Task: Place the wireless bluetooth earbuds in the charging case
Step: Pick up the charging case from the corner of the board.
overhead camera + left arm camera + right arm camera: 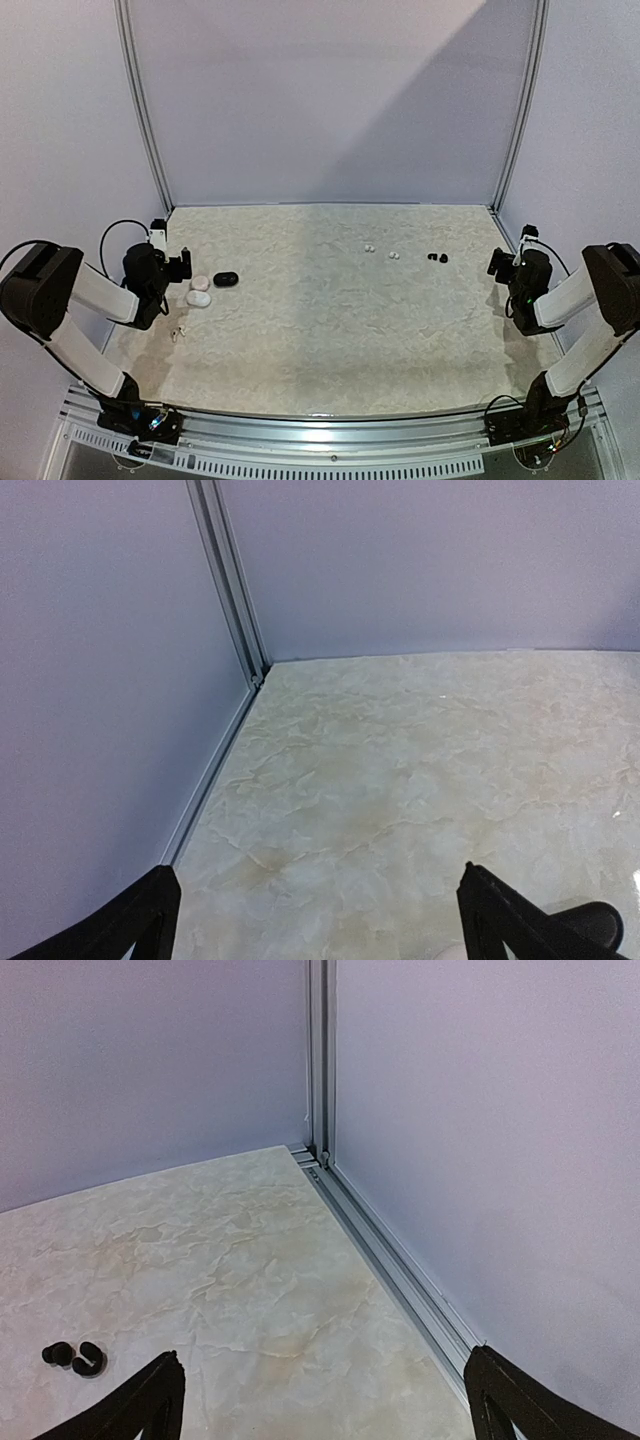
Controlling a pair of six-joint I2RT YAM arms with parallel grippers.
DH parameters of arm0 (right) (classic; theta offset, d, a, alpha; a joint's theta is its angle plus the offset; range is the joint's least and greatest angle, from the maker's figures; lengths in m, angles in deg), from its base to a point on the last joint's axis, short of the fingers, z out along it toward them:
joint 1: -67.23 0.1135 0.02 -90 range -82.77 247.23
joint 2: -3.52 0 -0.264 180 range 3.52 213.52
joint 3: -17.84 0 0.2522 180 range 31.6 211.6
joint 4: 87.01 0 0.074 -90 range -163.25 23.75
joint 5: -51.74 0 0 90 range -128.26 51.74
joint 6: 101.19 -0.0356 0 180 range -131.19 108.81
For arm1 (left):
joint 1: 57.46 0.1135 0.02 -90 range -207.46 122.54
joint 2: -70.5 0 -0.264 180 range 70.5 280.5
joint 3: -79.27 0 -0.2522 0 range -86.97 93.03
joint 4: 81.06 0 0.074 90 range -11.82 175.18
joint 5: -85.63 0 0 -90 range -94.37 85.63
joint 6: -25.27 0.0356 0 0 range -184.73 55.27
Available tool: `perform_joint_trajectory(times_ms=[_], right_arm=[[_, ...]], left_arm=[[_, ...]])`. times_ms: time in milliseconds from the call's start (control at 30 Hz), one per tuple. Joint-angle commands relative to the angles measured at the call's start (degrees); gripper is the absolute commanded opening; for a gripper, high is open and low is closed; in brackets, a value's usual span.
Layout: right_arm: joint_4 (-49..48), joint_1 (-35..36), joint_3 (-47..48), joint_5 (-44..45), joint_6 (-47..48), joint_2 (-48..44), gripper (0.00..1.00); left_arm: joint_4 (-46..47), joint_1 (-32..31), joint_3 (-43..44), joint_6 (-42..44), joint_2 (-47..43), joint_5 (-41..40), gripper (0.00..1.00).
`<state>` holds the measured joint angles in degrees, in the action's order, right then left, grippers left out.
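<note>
Black earbuds (pixel 73 1357) first: two tiny glossy beads touching side by side, the pair lined up roughly across the wrist view. They lie just outside the left finger of the right claw (pixel 322 1353) and a little ahead of it, so I'd call the reach leftward, toward the table's middle. That claw is spread wide, holding nothing. Farther off the same way sit one white pair (pixel 368 246) and another white pair (pixel 393 254), pale specks on the marbled table (pixel 320 340). The right arm is clearly nearer. Over by the left claw (pixel 318 868), also gaping and empty, the black case (pixel 592 918) lies just off its right finger, with the white cases (pixel 198 298) beside it.
</note>
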<state>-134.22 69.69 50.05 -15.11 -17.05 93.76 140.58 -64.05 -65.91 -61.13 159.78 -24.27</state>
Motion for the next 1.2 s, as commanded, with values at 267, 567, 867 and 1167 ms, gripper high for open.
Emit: perform_joint_trajectory(times_ms=[267,567,867,1167], right_arm=[[40.85,0.09,17.84,-8.81,-3.02,-16.20,0.99],[60.50,2.04,32.19,-18.75,-14.07,-13.32,0.99],[69.03,8.26,41.54,-24.08,-17.58,-4.25,0.99],[70.71,11.56,43.13,-25.36,-18.01,-0.96,0.99]], left_arm=[[-3.24,2.14,1.93,-0.65,-0.17,4.61,0.99],[-72.93,3.34,38.13,10.43,0.27,13.30,0.99],[-100.87,1.19,52.87,12.12,13.04,22.54,0.99],[-101.00,-0.39,57.13,13.01,21.77,20.60,0.96]])
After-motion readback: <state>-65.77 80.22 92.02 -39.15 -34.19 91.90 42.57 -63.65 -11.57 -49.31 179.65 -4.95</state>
